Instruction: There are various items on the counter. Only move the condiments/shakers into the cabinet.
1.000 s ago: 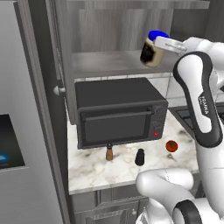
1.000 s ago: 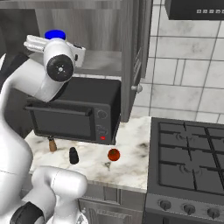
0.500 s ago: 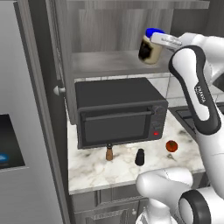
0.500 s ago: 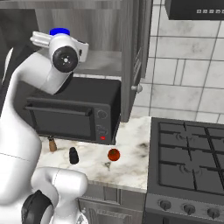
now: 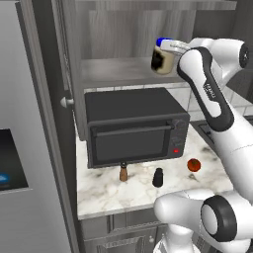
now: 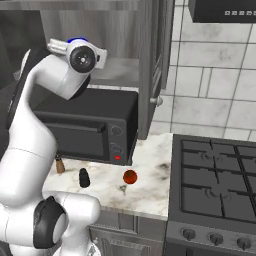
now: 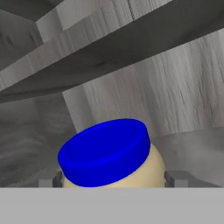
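Cream-coloured and capped with a blue lid, the jar sits between the finger pads of the gripper, which stand wide apart and press against its two sides, so the jaws are clamped on it. In the left base view the jar is held high at the open front of the cabinet, just over the near edge of the flat grey shelf, its dark label facing the camera; whether its base touches the shelf cannot be told. The hand view looks across the blue lid at the wood-grain back wall of the cabinet and the shelf beyond it. Below, the black toaster oven stands on the marble-patterned counter. In front of the oven, the slim brown wooden shaker stands upright near the oven's lower edge, the small black shaker stands a little to its right, and the red round item lies further right, apart from both. In the right base view the arm's wrist covers most of the jar, with a sliver of blue lid above it.
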